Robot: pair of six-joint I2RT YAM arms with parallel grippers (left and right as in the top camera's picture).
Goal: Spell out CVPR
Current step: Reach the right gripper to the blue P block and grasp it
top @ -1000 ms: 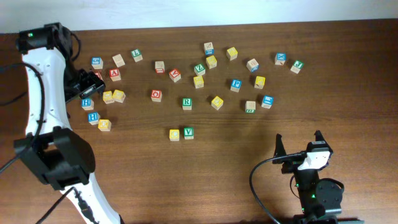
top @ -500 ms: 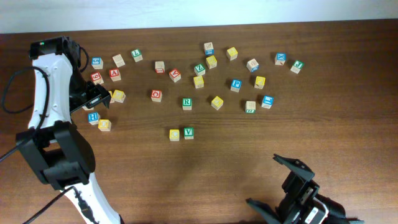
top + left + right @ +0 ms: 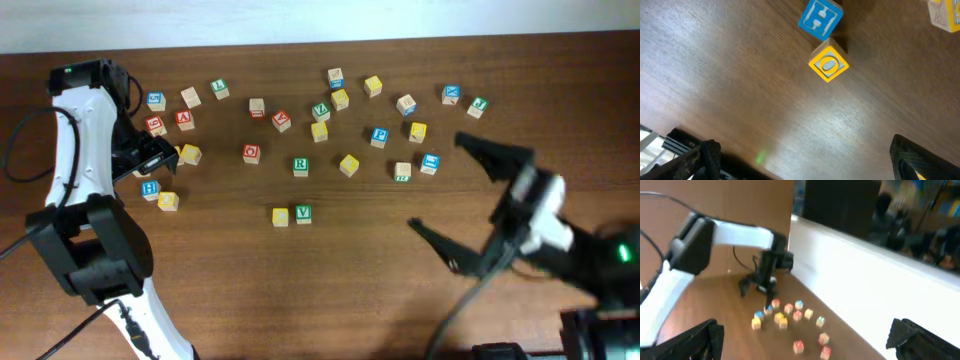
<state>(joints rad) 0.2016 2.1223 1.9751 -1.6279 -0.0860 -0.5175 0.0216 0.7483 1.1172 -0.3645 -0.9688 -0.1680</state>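
Note:
A yellow block [image 3: 280, 216], its letter unreadable, and a green V block [image 3: 303, 214] sit side by side in the middle of the table. A green R block [image 3: 300, 166] and a blue P block [image 3: 379, 135] lie among the scattered blocks behind them. My left gripper [image 3: 150, 156] hovers at the far left, open and empty [image 3: 810, 167]. Ahead of it are a blue H block [image 3: 821, 19] and a yellow O block [image 3: 828, 64]. My right gripper [image 3: 468, 198] is raised and tilted at the right, wide open and empty [image 3: 810, 340].
Several more letter blocks are scattered across the back half of the table, including a second green V [image 3: 320, 111], a red block [image 3: 251, 152] and a yellow block [image 3: 349, 164]. The white left arm [image 3: 735, 232] shows across the table in the right wrist view.
My right arm has risen from the front edge and swung up and back, tilting its open gripper toward the left arm. My left gripper shifted slightly a second ago and is now still.

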